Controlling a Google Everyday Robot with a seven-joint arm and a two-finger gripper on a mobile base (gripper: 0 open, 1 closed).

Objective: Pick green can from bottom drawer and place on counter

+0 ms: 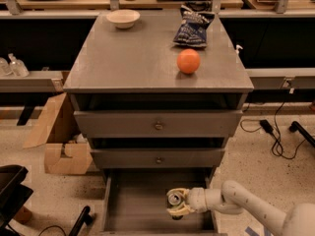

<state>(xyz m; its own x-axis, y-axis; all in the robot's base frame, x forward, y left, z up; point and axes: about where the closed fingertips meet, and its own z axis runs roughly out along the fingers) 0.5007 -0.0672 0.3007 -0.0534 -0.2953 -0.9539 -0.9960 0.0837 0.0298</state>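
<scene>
1. Gripper [176, 202] is low inside the bottom drawer [133, 200]. The jaws look clenched on the green can [173, 198], one finger on either side of it.
2. Can: small, dark body, silver top turned toward the camera. It sits between the jaws; whether it is clear of the drawer floor, cannot tell.
3. The middle drawer front [157, 159] is behind the jaws. A straight lift would likely clear it with can and wrist, so no need to withdraw outward first.
4. Risk: the can is smooth and the hold seems near its top, so it could slip or swivel.
5. Risk: the tabletop [142, 58] is well above the jaws. The orange ball [188, 61] sits near its front and may roll if nudged.
</scene>
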